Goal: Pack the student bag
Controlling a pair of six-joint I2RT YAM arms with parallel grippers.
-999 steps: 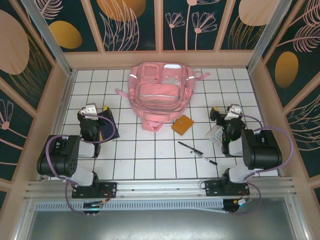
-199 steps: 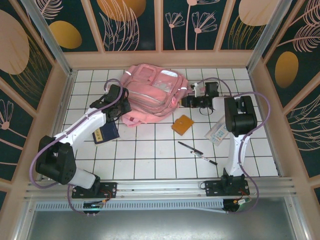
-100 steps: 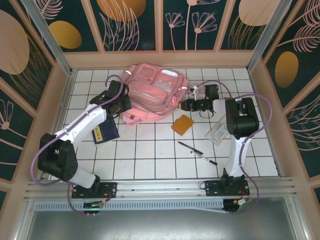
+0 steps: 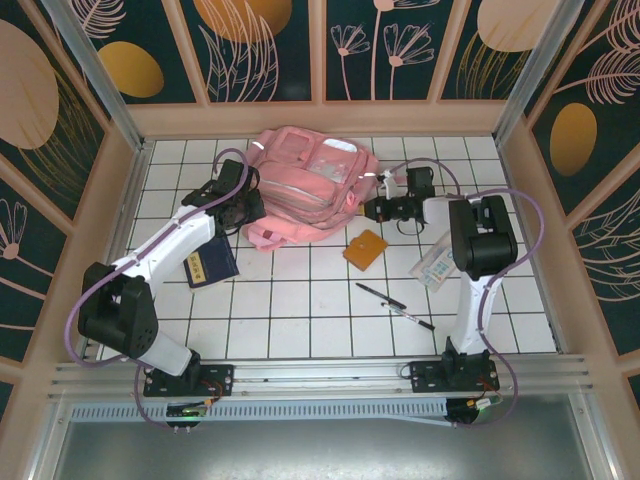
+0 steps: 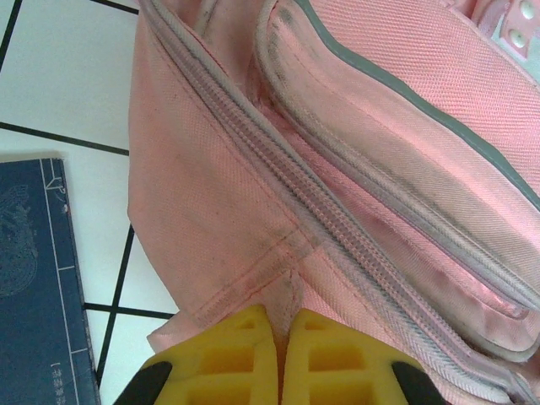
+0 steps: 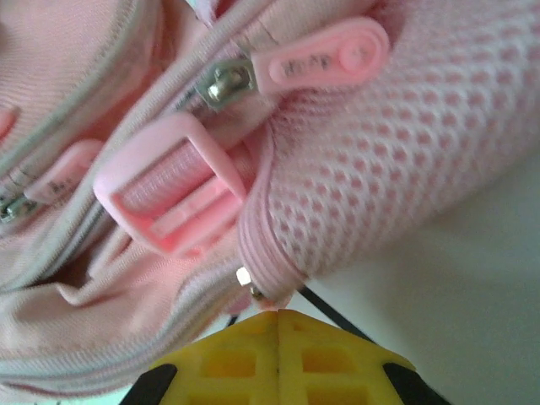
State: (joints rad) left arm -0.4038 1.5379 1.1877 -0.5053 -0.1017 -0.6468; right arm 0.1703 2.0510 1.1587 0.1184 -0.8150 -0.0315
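Tiled table (image 4: 280, 310): student bag (image 4: 305, 180), booklet (image 4: 205, 268), pens (image 4: 381, 296)

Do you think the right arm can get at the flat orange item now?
Probably yes: the flat orange item lies uncovered close beside the right gripper, nothing between them, though its shut jaws would need to open first.

White gridded tabletop (image 4: 300, 320) boxed in by patterned walls (image 4: 270, 50).
Dark panels with orange and peach leaf prints, tan wooden frame (image 4: 320, 118), metal rail (image 4: 320, 375) at near edge.
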